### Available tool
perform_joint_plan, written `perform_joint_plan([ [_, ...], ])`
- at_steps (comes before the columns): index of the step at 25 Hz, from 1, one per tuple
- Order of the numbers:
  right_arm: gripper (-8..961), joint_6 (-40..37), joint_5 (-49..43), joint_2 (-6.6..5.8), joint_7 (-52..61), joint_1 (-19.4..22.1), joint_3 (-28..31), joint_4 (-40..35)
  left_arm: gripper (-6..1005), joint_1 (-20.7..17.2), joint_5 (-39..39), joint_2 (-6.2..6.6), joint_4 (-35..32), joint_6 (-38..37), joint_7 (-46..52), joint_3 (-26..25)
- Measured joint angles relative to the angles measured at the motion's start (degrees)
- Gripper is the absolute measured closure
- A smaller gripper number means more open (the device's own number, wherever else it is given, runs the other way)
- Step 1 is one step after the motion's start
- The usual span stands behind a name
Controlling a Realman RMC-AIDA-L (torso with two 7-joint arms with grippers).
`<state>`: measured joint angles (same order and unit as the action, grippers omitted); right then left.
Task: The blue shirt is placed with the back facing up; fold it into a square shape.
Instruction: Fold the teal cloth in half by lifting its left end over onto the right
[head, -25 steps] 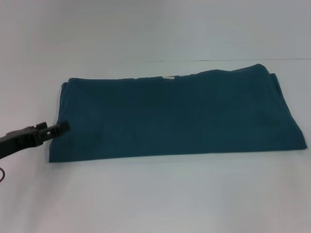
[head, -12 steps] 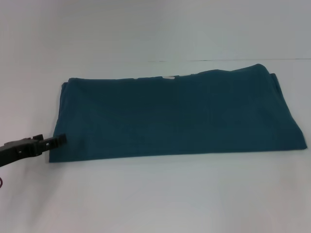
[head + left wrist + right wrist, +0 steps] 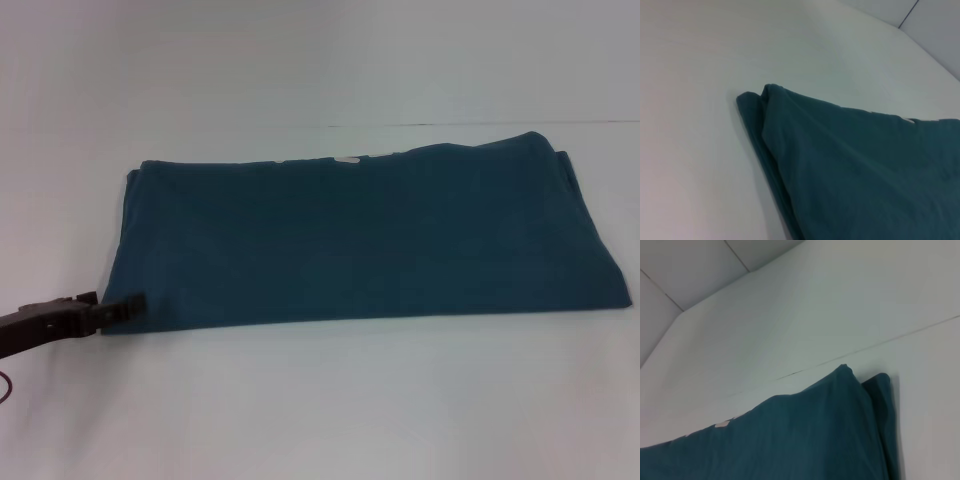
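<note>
Shirt first: the big, soft, dark teal-blue shirt [image 3: 360,240] lies flat on the white table [image 3: 320,410], already folded into a long wide strip that runs from left to right. A small pale tag shows at its far edge. The black left hand [image 3: 125,306] sits low at the near left corner of the cloth, right at the edge. I cannot tell if it is wide or pinched. The right hand is not in sight. I think the next job is to grab this corner. It should catch all the layers, lift gently and bring the left end over to the right, with the edges lined up.
</note>
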<state>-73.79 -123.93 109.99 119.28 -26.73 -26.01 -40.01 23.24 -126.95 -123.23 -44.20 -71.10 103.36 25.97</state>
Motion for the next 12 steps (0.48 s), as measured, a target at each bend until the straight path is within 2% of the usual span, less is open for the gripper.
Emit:
perform_joint_plan([
  [12, 130, 0.7, -0.1, -0.11, 0.0, -0.4, 0.0, 0.3, 112, 0.5, -1.8, -0.09, -0.3, -0.1, 1.3, 2.4],
])
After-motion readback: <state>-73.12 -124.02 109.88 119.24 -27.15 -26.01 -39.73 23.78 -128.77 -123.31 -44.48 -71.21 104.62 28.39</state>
